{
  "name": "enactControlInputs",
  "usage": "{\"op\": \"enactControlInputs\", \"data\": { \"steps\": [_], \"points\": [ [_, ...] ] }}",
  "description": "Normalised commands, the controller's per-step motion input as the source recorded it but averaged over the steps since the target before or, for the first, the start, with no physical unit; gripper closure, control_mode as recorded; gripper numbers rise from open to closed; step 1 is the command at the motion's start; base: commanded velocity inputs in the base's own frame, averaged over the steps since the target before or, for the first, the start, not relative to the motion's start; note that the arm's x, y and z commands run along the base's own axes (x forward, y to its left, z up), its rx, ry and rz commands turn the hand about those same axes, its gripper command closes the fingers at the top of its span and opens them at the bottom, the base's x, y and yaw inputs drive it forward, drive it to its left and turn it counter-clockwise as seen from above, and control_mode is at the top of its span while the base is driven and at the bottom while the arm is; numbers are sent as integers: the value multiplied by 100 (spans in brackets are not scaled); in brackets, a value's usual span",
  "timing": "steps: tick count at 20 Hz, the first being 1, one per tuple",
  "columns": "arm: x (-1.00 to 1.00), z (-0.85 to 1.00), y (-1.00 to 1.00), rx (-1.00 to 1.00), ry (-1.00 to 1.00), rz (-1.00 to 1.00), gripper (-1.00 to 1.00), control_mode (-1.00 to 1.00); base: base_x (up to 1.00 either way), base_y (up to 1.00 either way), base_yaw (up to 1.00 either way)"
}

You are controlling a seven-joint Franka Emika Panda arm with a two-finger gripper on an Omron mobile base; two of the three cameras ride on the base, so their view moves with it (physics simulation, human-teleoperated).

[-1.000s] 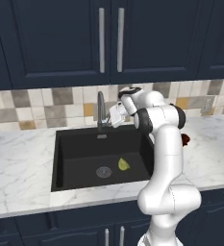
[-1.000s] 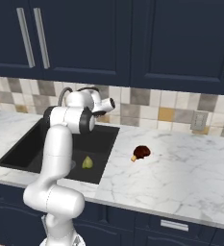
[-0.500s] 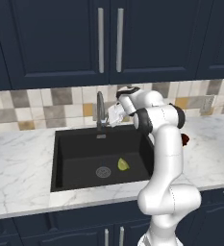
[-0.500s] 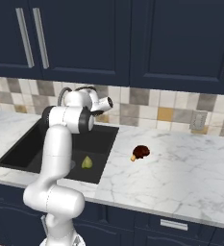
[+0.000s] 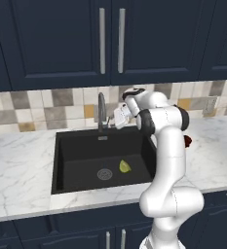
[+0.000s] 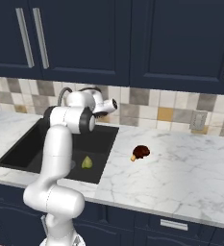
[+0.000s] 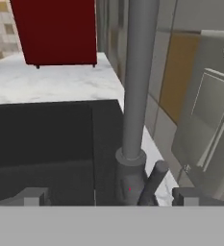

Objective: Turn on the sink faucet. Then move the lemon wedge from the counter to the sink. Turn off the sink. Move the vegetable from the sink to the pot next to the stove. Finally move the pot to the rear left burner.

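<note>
The grey sink faucet (image 5: 101, 109) stands upright behind the black sink (image 5: 71, 160). My gripper (image 5: 117, 116) is at its right side, open. In the hand view the faucet (image 7: 134, 81) rises close ahead, and its small lever (image 7: 154, 180) sticks out at the base between my spread fingertips (image 7: 32, 196). No water stream shows. The yellow-green lemon wedge (image 5: 124, 167) lies on the sink floor just right of the round drain (image 5: 104, 173); from the right side the lemon wedge (image 6: 87, 163) sits close beside my arm. The white marble counter (image 5: 17, 160) surrounds the basin.
A dark reddish-brown lump (image 6: 141, 152) lies on the counter right of the sink. A red box (image 7: 56, 31) stands on the counter beyond the faucet. The tiled wall (image 5: 47, 104) is close behind the faucet, with dark cabinets (image 5: 110, 39) overhead.
My hand has drawn back a little from the faucet base. The jaws have stayed open and the lemon wedge has not moved.
</note>
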Motion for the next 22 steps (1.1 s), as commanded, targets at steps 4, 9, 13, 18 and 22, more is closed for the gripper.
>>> {"op": "enactControlInputs", "data": {
  "steps": [4,9,13,18,22],
  "points": [
    [-3,-5,-47,3,-1,0,-100,-100,0,0,0],
    [-10,-2,-40,2,-2,0,-100,-100,0,0,0],
    [-36,0,-22,1,-1,-1,-100,-100,0,0,0],
    [-68,0,-4,0,-2,-9,-100,-100,0,0,0],
    [-70,0,0,0,0,-11,-100,-100,0,0,0]
  ]
}}
